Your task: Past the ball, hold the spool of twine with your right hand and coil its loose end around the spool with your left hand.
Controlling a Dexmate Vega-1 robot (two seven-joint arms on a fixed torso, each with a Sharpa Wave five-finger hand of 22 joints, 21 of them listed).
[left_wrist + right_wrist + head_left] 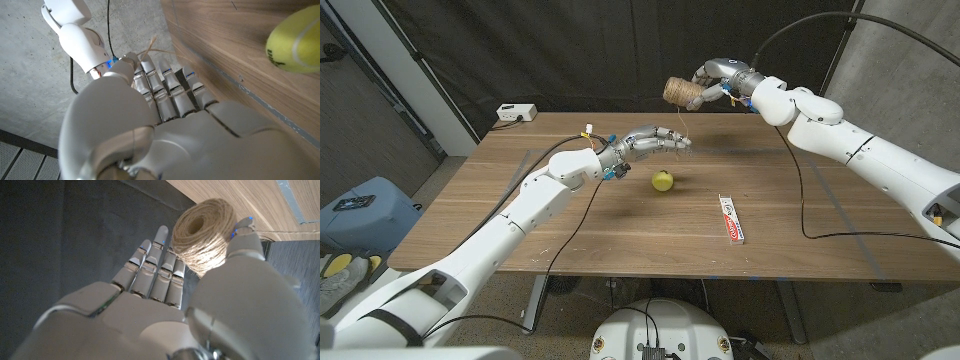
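Observation:
The spool of twine [682, 93] is a tan wound ball that my right hand [715, 80] grips in the air above the table's far edge. In the right wrist view the spool [205, 230] sits between thumb and fingers of that hand [165, 305]. A thin strand [682, 120] drops from it to my left hand [655, 140], which hovers over the table below the spool with fingers stretched out. The twine's end [150, 47] sticks out from the tips of my left hand [160, 115], pinched there. The yellow-green ball [663, 180] lies on the table just nearer than my left hand.
A toothpaste box [731, 218] lies on the wooden table [620, 240] to the right of the ball. A white box [516, 113] sits at the far left corner. Black cables trail over the table on both sides. A blue case [360, 205] stands on the floor at left.

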